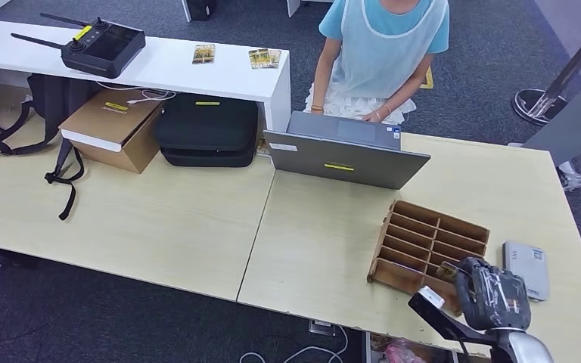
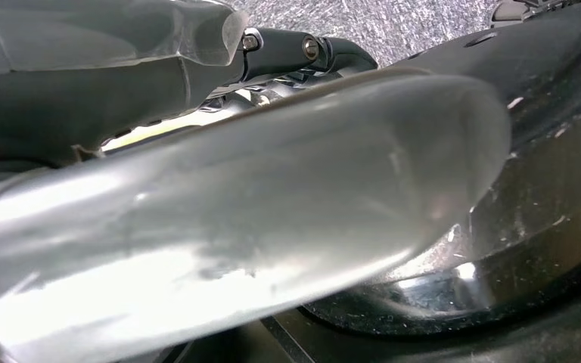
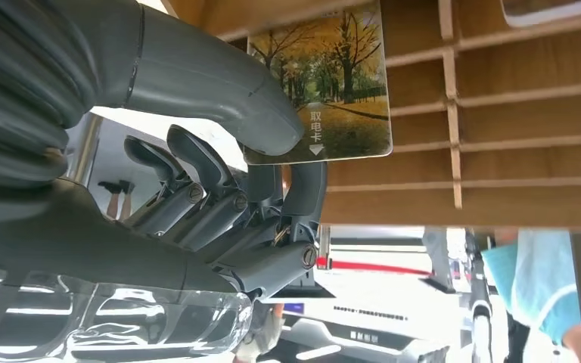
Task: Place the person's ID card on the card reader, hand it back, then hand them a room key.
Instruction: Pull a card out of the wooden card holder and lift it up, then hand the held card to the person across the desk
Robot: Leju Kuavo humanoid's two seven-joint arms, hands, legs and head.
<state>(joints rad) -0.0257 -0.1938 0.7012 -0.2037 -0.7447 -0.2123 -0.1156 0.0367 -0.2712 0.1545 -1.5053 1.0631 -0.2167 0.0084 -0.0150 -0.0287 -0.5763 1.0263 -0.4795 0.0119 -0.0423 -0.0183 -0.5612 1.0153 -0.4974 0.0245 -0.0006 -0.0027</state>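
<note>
Right hand [image 3: 219, 151] at the near edge of the brown slotted wooden card rack [image 1: 430, 242], pinching a glossy room key card printed with an autumn-tree avenue [image 3: 325, 83] between the thick grey thumb and a dark finger; the remaining fingers are curled beneath, and the card's far end appears to lie inside a slot of the rack. In the head view the same hand hovers over the rack's nearest row, with the flat grey card reader [image 1: 526, 269] just beside the rack toward the table's right edge. The left hand [image 2: 227, 227] appears as a blurred silver-grey mass close to the lens, and whether it is open or closed cannot be told. Likely hazards, as judgement: the pinch covers only one end of the card, so a tilted pull could catch the card on a wooden divider and twist it free; the light rack may shift or lift with the card if friction in the slot is high; a slick laminated face may slip during the reach across to the person in the pale blue top [image 1: 384, 45] seated behind the open grey laptop [image 1: 346, 148]. The surface is a pale wood-grain laminate table [image 1: 159, 219], adjoining a white counter [image 1: 166, 64] bearing a black remote controller [image 1: 98, 47] and further cards; the floor is dark grey carpet.
</note>
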